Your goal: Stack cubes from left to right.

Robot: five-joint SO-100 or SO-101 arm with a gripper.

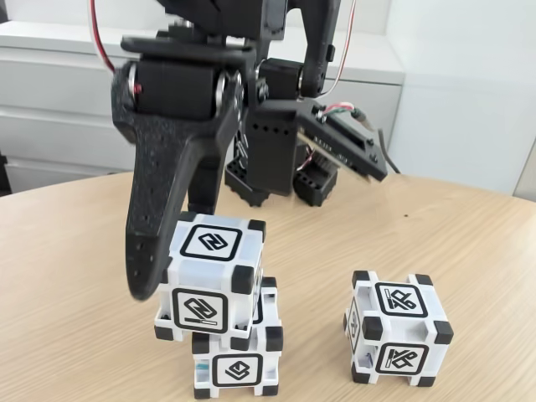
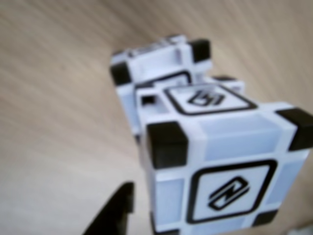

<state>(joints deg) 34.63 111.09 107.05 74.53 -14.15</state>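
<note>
Top cube sits on the bottom cube at the left of the fixed view, shifted left so it overhangs and turned a little off square with the one beneath. The third cube stands alone on the table, well apart to the right. The gripper is right there at the stack: one broad black finger runs down along the top cube's left side, seemingly against it. The other finger is hidden behind the cube, so whether the gripper is clamping the cube or standing open around it, I cannot tell.

Wrist view now, and it's blurred but close: the top cube looms large at lower right, the bottom cube peeking out beyond it, offset toward the upper left. A dark fingertip pokes in from the bottom edge, with a sliver of wood grain between it and the cube's face. The fixed view adds the arm's black body rising behind, red wires trailing.
</note>
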